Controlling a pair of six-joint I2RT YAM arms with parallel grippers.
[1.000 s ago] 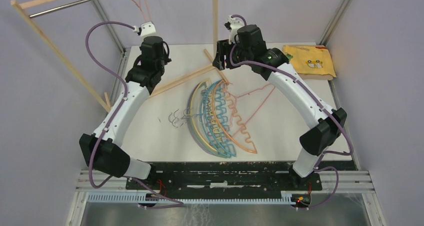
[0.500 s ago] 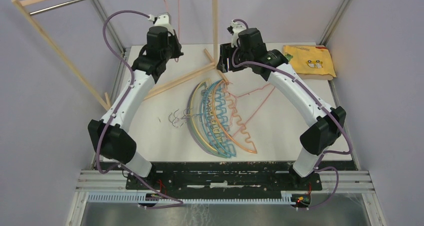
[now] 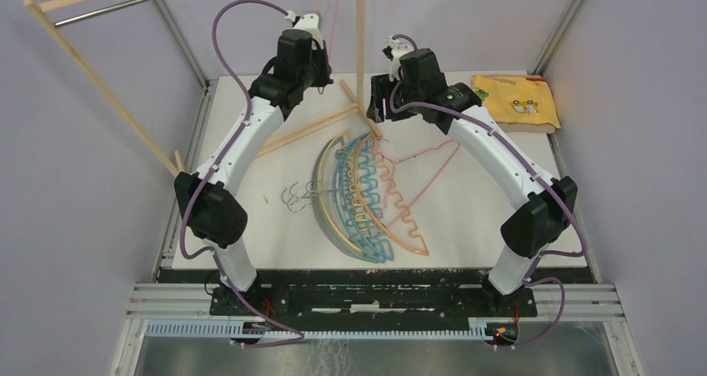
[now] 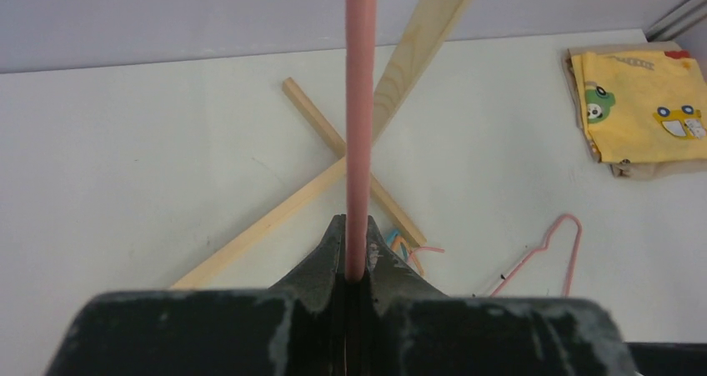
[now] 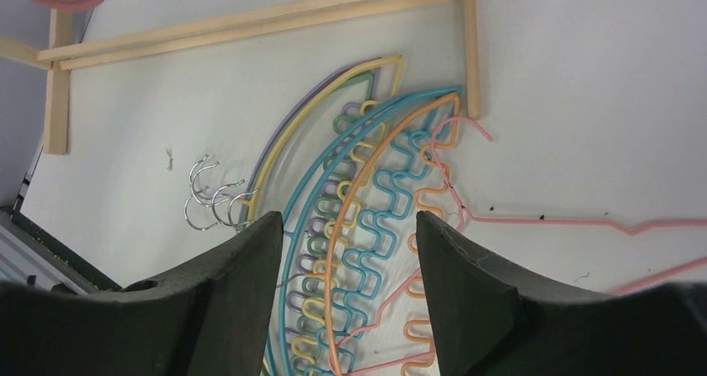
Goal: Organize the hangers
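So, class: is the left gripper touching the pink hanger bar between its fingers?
Touching. The left wrist view shows the left gripper shut on the pink hanger bar, both fingers pressed against it, no gap.

Hangers, pink: 2, i.e. flat pink hanger point(image 5: 534, 220) right of table centre and raised pink hanger point(image 4: 358, 126) up off the table. Stacked pile point(image 3: 358, 197) mid-table: I make it approx 6 more, 1 each purple, yellow, green, teal, blue, orange; heavy overlap, can't swear. Metal hooks point(image 5: 204, 197): min 4 showing. Yellow cloth point(image 3: 517, 101): 1, far-right corner. Wooden rack point(image 3: 360, 42): 1, w/ 1 metal rod point(image 3: 125, 5).
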